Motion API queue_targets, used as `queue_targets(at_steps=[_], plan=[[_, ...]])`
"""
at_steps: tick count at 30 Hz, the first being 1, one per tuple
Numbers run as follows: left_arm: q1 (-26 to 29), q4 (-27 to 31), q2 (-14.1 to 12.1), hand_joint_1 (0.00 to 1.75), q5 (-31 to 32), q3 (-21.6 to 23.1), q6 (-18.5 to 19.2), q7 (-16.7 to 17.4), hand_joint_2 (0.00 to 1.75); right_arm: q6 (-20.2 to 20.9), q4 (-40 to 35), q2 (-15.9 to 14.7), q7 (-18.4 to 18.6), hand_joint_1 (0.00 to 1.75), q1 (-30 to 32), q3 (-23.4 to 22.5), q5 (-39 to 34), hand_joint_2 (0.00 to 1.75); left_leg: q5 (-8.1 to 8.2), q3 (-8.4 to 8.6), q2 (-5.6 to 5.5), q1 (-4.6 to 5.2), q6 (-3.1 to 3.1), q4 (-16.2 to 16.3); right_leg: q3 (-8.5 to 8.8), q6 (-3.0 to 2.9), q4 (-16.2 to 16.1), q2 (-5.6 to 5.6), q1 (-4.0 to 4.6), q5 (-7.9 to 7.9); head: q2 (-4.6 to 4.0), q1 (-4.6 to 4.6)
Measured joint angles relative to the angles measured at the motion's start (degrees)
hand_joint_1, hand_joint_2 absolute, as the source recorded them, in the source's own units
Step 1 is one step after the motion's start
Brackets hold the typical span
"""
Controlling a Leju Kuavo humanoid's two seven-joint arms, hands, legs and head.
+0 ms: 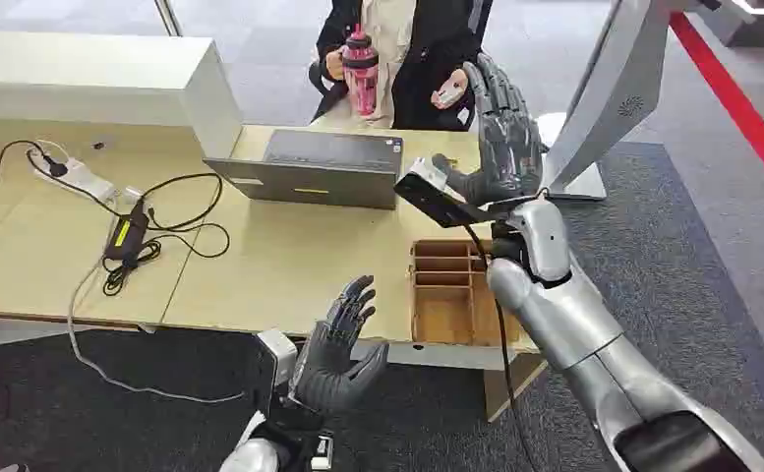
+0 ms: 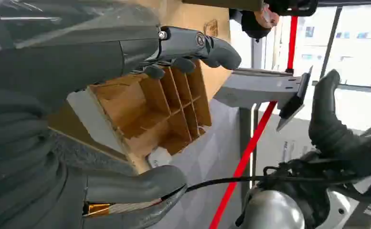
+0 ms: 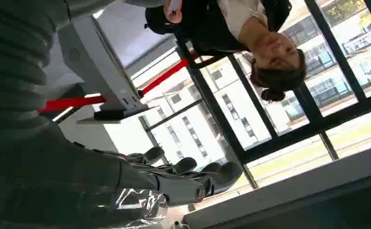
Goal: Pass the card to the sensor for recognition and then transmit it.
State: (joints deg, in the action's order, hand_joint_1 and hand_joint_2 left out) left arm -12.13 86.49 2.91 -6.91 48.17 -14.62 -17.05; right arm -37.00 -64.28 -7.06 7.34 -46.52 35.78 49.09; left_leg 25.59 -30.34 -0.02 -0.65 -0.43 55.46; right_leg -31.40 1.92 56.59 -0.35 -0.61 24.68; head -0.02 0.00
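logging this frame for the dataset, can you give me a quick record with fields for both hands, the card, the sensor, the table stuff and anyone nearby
left hand: grey many-fingered left hand open, empty, at the table's near edge
right hand: grey right hand raised, fingers spread, beside the sensor
card: cannot tell; none visible in either hand
sensor: tilted silver-grey sensor stand at the table's right end
table items: light wooden table with compartmented wooden box, grey laptop, black adapter
person: seated person holding pink bottle
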Motion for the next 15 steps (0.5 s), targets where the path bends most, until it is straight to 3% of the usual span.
queue_targets(at_steps=[7,15], plan=[[0.0,0.0,0.0,0.00,0.3,0.0,0.6,0.1,1.75,1.7,4.7,0.5,1.6,0.00,-2.6,1.9,2.6,1.75,-0.02,-0.01,0.00,0.01,0.01,0.0,0.01,0.01,0.0,0.00,-0.01,-0.02,0.00,0.00],[0.0,0.0,0.0,0.00,0.3,0.0,0.8,0.1,1.75,3.9,14.8,2.1,4.7,0.00,-7.6,4.9,10.5,1.75,-0.03,-0.02,-0.01,0.00,0.01,0.0,-0.01,0.00,0.0,0.00,-0.01,-0.04,0.00,0.00]])
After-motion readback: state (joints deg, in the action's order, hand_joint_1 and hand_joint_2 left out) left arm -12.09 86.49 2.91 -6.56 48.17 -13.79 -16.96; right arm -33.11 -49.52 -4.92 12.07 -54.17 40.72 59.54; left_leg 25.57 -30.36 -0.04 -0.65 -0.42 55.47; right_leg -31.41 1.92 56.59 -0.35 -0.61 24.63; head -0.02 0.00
